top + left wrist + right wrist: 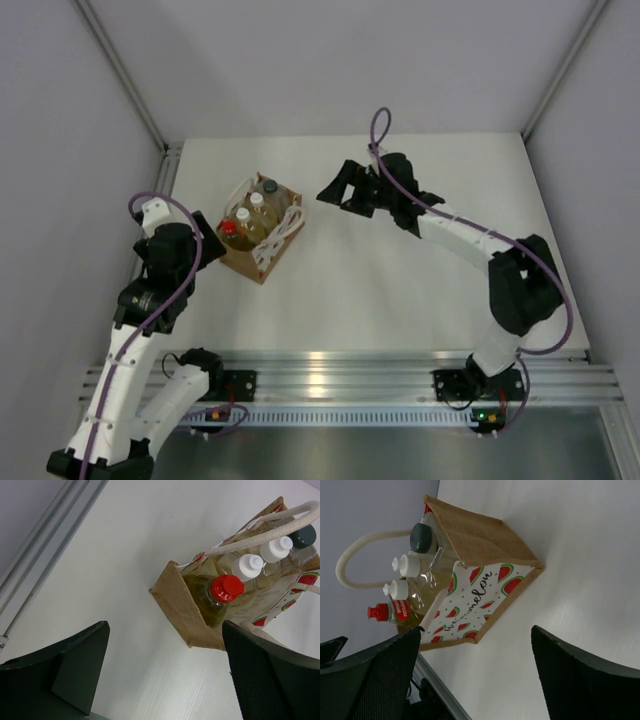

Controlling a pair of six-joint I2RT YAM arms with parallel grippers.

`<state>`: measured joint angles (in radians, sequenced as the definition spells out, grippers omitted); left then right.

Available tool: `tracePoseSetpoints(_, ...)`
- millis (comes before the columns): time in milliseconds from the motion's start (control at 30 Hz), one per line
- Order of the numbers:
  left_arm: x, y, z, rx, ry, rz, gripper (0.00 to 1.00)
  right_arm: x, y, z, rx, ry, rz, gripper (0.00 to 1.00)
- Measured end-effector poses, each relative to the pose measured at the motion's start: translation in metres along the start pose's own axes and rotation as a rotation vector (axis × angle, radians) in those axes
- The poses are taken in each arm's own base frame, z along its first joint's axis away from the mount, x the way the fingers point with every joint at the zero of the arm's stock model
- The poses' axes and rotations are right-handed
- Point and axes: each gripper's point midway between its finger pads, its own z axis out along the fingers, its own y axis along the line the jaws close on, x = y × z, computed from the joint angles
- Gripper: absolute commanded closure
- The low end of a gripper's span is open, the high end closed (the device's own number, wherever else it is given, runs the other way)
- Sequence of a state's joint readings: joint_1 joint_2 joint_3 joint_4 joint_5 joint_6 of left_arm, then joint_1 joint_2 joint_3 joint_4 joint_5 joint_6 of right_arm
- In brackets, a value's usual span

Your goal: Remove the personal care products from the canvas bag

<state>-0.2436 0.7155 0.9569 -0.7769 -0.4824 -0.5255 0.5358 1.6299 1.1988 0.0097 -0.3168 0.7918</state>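
The canvas bag [272, 250] stands upright at the table's left, with white rope handles and a watermelon-print side [480, 597]. Inside stand four bottles in a row: a clear one with a dark cap [269, 186], two amber ones with white caps [257, 199] [242, 213], and a yellow-amber one with a red cap [228, 228]. In the left wrist view the red cap [226, 588] is nearest. My left gripper [212, 240] is open and empty just left of the bag [185, 605]. My right gripper [335, 190] is open and empty, a short way right of the bag [480, 535].
The white table [420, 290] lies between grey walls on the left, back and right. An aluminium rail [330, 375] runs along the near edge, with both arm bases on it. A metal frame rail [45, 550] runs along the table's left edge.
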Motion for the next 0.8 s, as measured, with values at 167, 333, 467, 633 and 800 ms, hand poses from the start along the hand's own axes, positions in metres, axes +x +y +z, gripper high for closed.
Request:
tracePoseSetpoints(167,0.004,-0.003,0.000,0.017,0.015,0.003,0.02,0.005,0.015,0.060,-0.052,0.043,0.024,0.22)
tracePoseSetpoints(333,0.004,-0.007,0.001,0.038,0.020,0.001,0.02,0.007,0.017,0.104,-0.100,0.088,0.034,0.34)
tracePoseSetpoints(467,0.005,-0.008,0.001,0.044,0.022,0.002,0.02,0.017,0.010,0.118,-0.097,0.122,0.040,0.44)
tracePoseSetpoints(633,0.006,-0.009,0.001,0.046,0.025,0.003,0.02,0.030,0.013,0.120,-0.103,0.145,0.031,0.52)
tracePoseSetpoints(800,0.007,-0.010,0.001,0.057,0.032,0.003,0.02,0.041,0.009,0.121,-0.109,0.160,0.027,0.68)
